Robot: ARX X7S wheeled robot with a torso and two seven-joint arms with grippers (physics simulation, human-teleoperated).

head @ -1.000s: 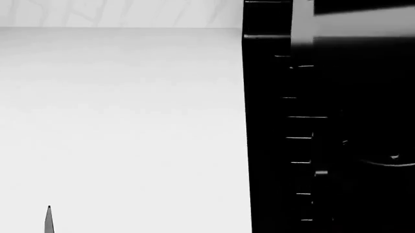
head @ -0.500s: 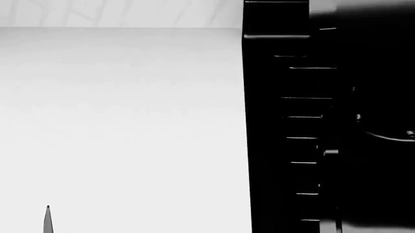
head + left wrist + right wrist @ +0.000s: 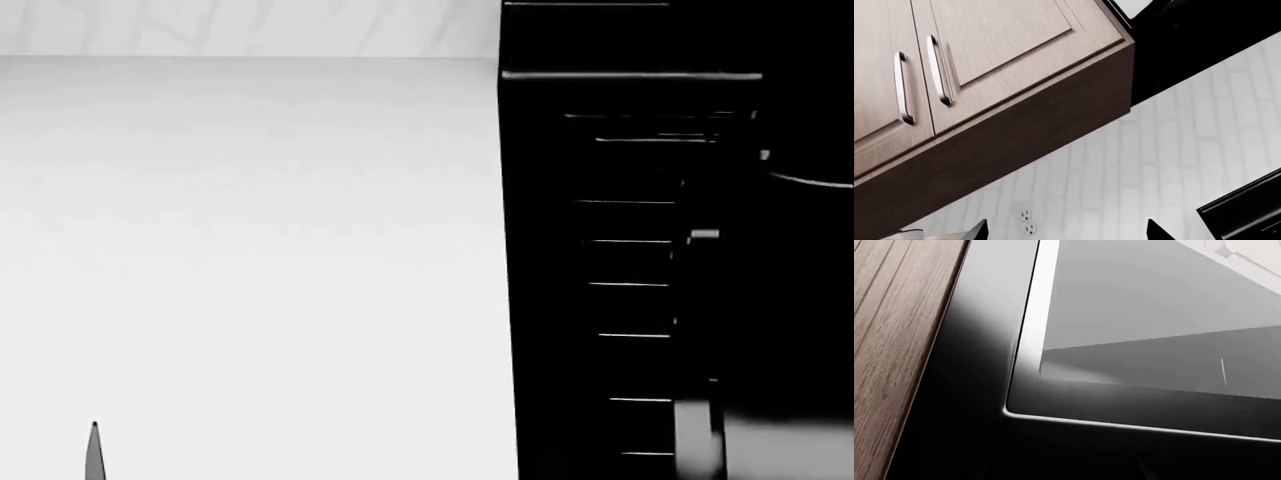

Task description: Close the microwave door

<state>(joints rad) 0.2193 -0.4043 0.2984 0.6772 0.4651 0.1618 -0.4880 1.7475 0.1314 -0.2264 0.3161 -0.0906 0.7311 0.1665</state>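
The glossy black microwave door with its grey glass window (image 3: 1054, 390) fills my right wrist view, hard against my right pincer; I cannot tell whether its jaws are apart. To push well, I'd press flat and steady. My left pincer (image 3: 1067, 232), apart, points at the brown wall cabinet (image 3: 1001, 90).

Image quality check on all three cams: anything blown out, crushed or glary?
Head view: countertop near blown-out white, stove crushed to black. Right wrist view: soft reflections and a bright edge highlight on the microwave door. Left wrist view: evenly lit, cabinet sharp.
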